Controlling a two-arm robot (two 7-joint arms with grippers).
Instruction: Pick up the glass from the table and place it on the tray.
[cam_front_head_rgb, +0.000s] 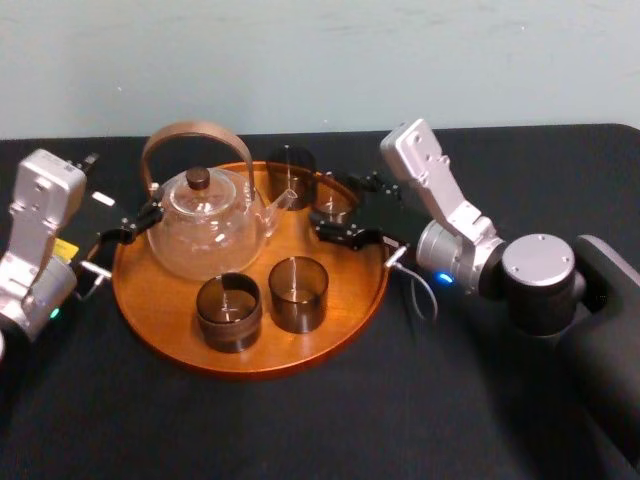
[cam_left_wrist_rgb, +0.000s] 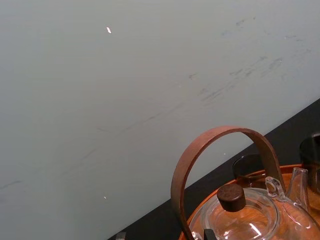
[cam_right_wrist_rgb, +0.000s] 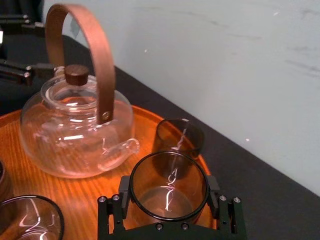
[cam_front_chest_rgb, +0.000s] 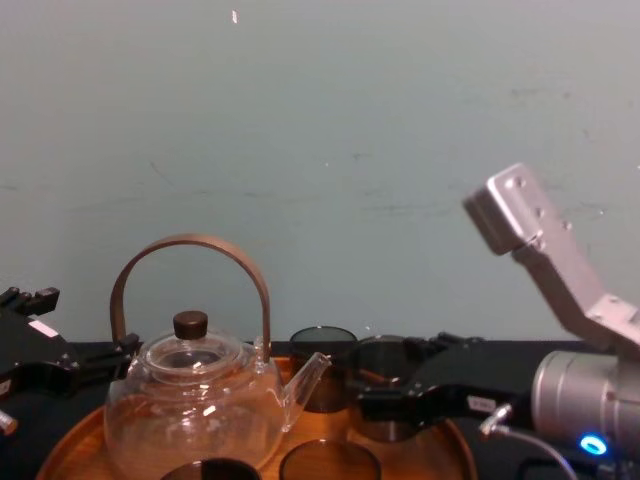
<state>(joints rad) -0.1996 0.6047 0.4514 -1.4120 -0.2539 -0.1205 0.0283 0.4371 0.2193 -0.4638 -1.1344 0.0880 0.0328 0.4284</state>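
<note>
Placement looks nearly done: the right tool (cam_right_wrist_rgb: 169, 206) is clenched on the glass (cam_right_wrist_rgb: 169, 186), with the tray (cam_right_wrist_rgb: 75, 192) rim beneath it. Letting go and retreating remain. The left tool (cam_front_head_rgb: 125, 230) sits beside the teapot (cam_front_head_rgb: 205, 225); it is open.

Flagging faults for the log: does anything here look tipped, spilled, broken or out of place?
Nothing stands out. The teapot and three free glasses stand upright on the tray; the right claw grips a fourth glass upright near its far right rim. The left claw sits beside the teapot.
</note>
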